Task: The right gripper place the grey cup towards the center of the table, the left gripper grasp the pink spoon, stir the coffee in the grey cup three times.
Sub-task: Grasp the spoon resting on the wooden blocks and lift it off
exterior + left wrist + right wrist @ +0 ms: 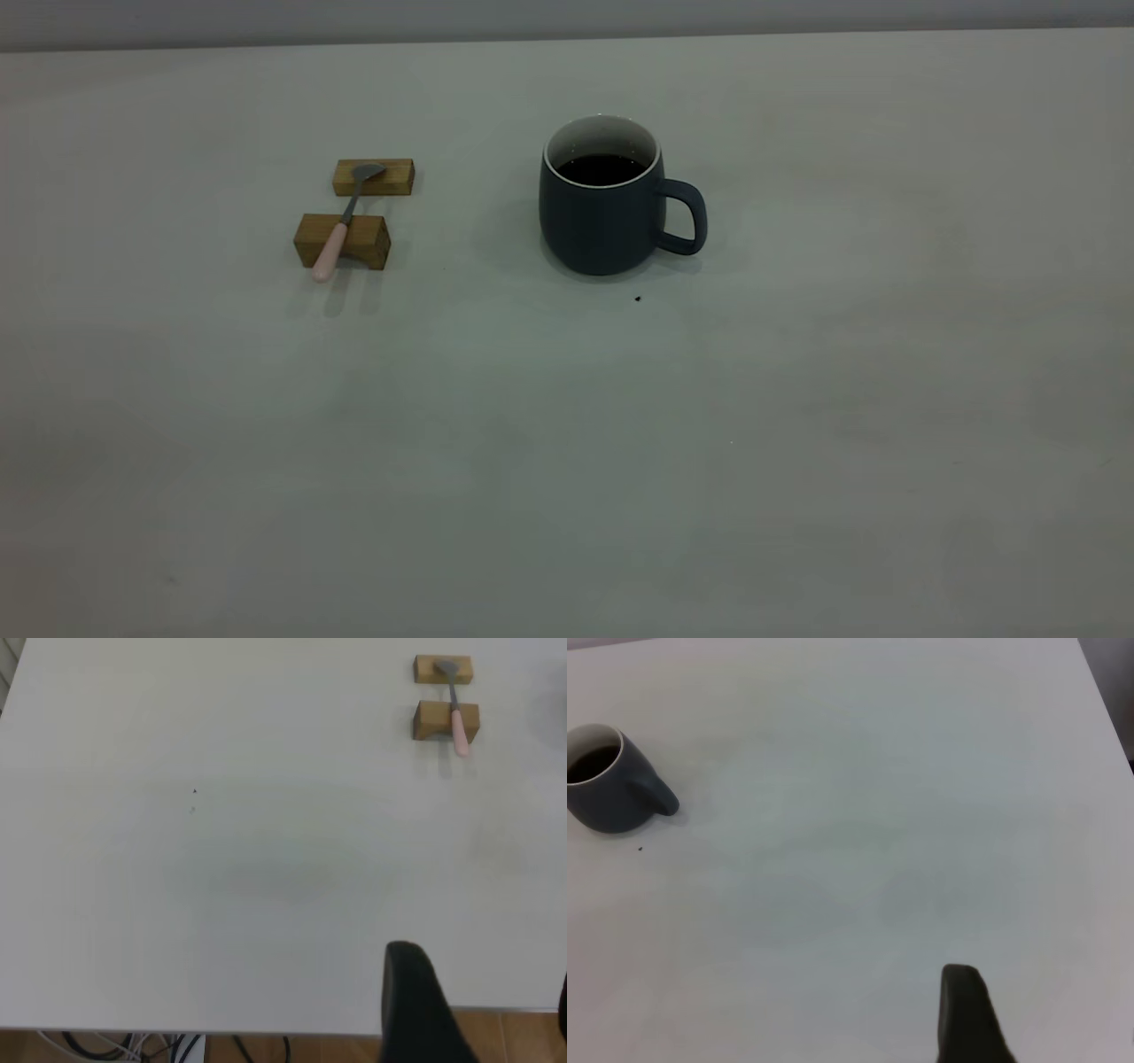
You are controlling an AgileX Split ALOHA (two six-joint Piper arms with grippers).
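Table (797,443): grey cup (602,221) upright; pink spoon (341,226) across blocks (344,239); both grippers part open.

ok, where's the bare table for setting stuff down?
Bare: the whole near half of the table in front of the grey cup, everything right of its handle, and the gap between cup and pink spoon. Only crowded patch: the spoon bridging the two wooden blocks, left of the cup.
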